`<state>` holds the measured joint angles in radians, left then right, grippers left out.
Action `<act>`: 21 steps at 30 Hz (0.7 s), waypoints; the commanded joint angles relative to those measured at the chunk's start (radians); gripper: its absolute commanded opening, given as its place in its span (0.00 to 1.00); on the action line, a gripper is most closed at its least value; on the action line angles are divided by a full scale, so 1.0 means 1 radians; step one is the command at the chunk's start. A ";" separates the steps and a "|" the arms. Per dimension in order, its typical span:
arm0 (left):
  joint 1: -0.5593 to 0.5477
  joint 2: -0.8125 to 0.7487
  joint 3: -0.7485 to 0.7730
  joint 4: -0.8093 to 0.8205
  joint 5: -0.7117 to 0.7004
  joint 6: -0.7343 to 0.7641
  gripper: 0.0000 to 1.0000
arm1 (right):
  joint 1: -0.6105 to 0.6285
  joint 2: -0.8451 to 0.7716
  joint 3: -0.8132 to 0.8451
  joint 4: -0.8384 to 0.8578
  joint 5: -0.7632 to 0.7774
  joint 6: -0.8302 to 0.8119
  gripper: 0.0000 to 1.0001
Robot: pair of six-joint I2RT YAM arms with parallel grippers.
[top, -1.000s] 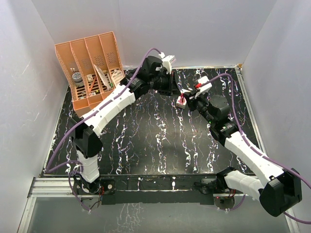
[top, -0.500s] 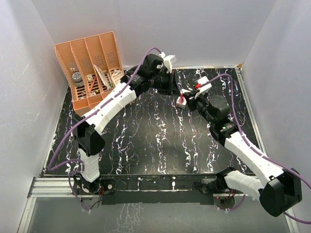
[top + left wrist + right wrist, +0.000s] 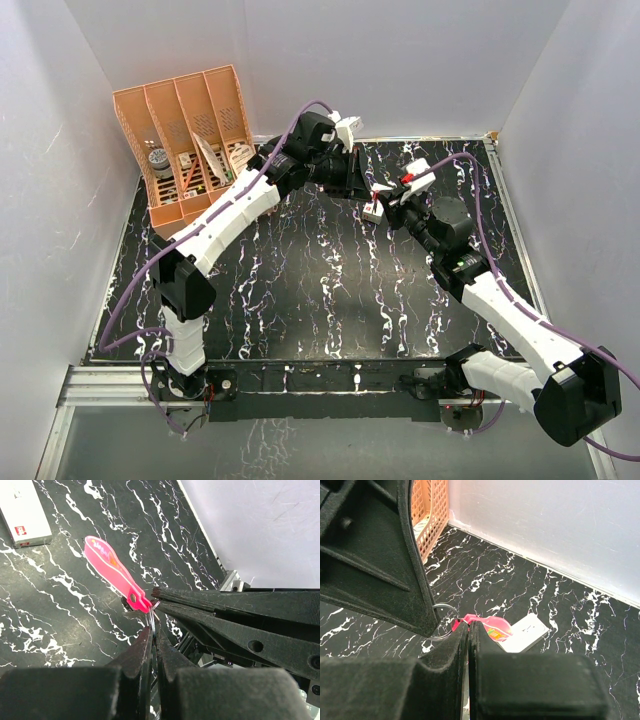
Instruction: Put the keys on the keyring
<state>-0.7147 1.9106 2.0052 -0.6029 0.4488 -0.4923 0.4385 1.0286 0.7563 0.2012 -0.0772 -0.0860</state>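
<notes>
My left fingers (image 3: 139,652) and right fingers (image 3: 487,650) are both pinched shut on the keyring (image 3: 112,570), at its ring end. I cannot make out the keys, so threading looks unfinished.

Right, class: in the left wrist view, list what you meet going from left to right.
white box → keyring → right gripper → white wall

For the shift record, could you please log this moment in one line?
left gripper: shut on keyring | right gripper: shut on keyring | keys: not discernible
</notes>
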 commanded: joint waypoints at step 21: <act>0.009 0.044 0.103 -0.107 0.168 -0.034 0.00 | -0.002 -0.055 -0.023 0.133 0.020 -0.042 0.00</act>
<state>-0.7002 1.9587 2.0632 -0.6456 0.5251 -0.5110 0.4381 1.0016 0.7300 0.2192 -0.0731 -0.1081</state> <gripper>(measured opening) 0.021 0.008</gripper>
